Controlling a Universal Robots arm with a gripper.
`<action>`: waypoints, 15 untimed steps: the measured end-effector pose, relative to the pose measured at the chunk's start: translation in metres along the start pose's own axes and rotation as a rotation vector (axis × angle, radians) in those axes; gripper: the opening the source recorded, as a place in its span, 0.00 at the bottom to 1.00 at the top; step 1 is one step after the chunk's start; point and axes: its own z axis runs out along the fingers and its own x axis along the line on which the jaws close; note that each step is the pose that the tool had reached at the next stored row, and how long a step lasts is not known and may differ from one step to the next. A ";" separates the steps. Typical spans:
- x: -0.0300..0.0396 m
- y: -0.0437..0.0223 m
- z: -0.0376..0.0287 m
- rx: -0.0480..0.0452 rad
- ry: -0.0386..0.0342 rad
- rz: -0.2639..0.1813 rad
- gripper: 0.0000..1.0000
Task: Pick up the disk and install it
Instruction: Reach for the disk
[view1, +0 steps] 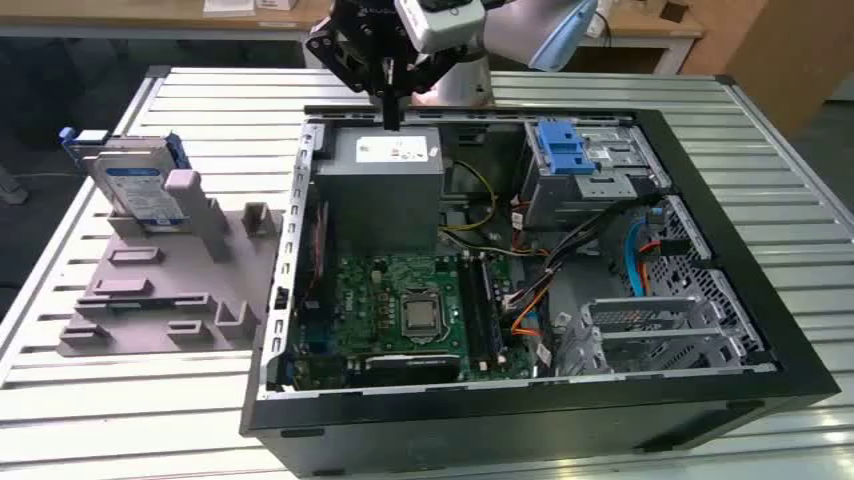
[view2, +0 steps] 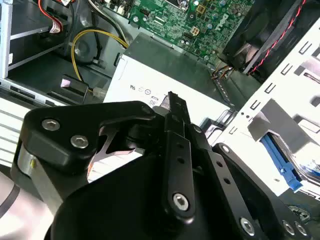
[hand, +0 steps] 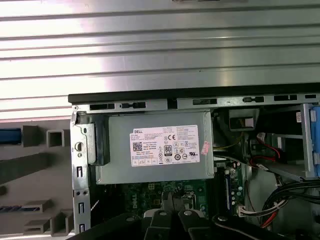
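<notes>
Hovering over the power supply at the far end of the open computer case, your end effector hangs point-down. Its fingers are drawn together and there is nothing between them. In the first wrist view the supply's white sticker sits directly beneath the camera, so the tool is above the case and not above the part you want.

Disk: stands upright on its edge in a grey holder on the slatted tabletop. That is outside the case, on the exterior view's left. The label faces the camera and the blue carrier frame shows along the top edge. The disk is well apart from your end effector and nothing is touching it.

Inside the case:
- The motherboard lies on the near side of the supply.
- A drive cage with a blue latch sits on the exterior view's right of the supply.
- A perforated metal bay lies nearer the camera on that same side, with loose cables running between the two.
- No disk shows in either cage, though their interiors are partly hidden, so you cannot tell which one is meant to receive it.

Progress, as a judgement: you are at the very start. The disk has not been picked up and its holder is occupied. Both parts of the job, the pickup and the fitting into the case, are left to do.
</notes>
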 end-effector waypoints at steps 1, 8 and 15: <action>0.0000 0.0000 0.0000 0.0001 0.0001 0.000 0.11; 0.0013 -0.0001 0.0000 0.0000 0.0001 0.000 0.11; 0.0043 -0.0003 0.0005 0.0000 0.0004 0.000 0.11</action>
